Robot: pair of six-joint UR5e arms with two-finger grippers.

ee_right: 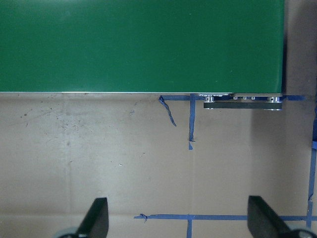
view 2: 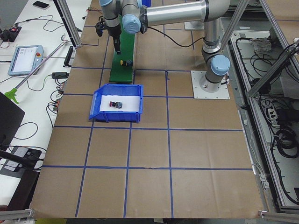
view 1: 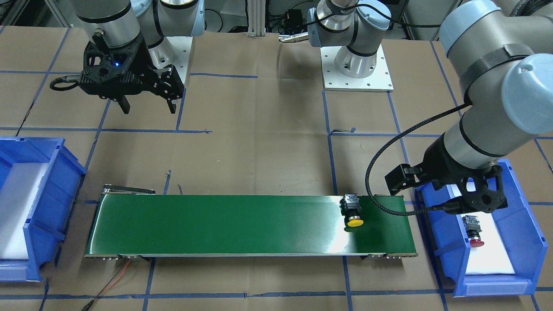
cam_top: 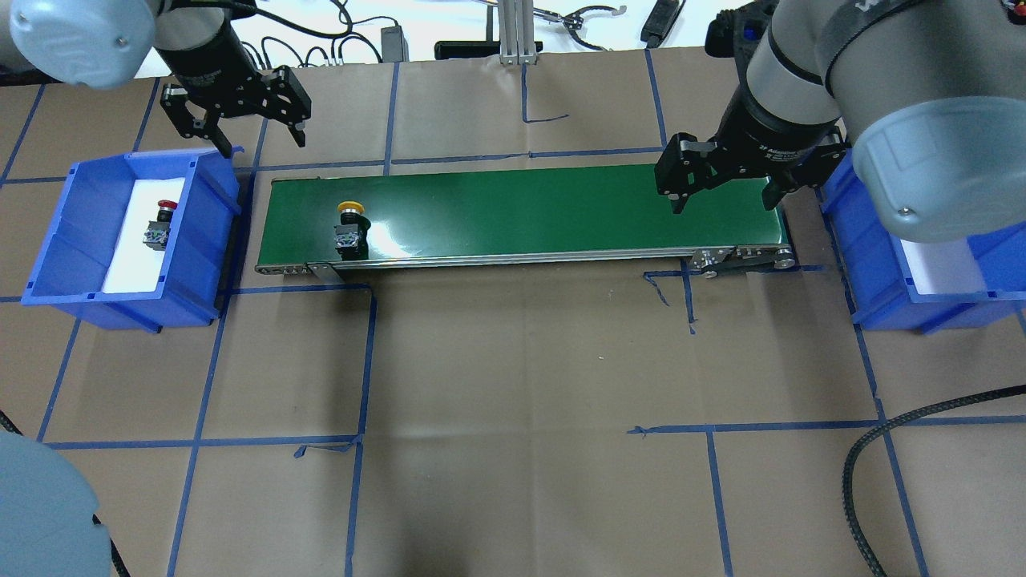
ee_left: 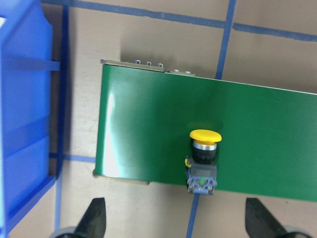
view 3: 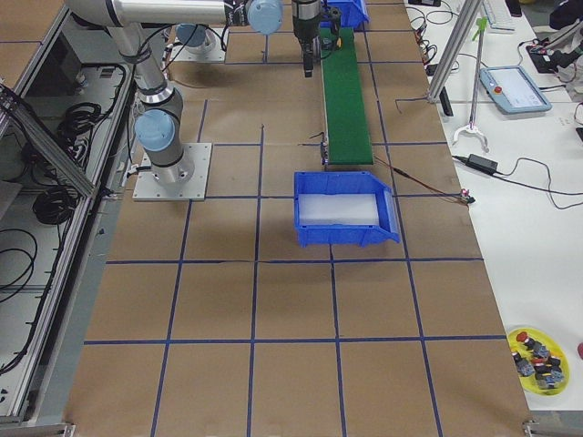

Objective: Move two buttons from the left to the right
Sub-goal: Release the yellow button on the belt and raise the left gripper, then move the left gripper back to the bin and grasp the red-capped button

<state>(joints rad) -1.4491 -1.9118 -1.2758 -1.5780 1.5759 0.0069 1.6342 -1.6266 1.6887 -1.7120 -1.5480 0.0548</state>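
Observation:
The yellow-capped button [cam_top: 350,227] lies on its side on the green belt [cam_top: 521,208] near the belt's left end; the left wrist view shows the same button [ee_left: 203,157] with its cap pointing away. My left gripper [cam_top: 260,136] hangs open and empty above the belt's left end. The red-capped button [cam_top: 160,224] lies on white foam inside the left blue bin [cam_top: 56,240]. My right gripper [cam_top: 725,196] hovers open and empty over the table beside the belt's right end, its fingers [ee_right: 96,220] spread wide.
The right blue bin [cam_top: 874,264] holds only white foam and sits partly under the right arm. A black braided cable [view 1: 376,190] loops over the belt near the yellow button. The belt's roller bracket [ee_right: 242,101] sticks out at its right end.

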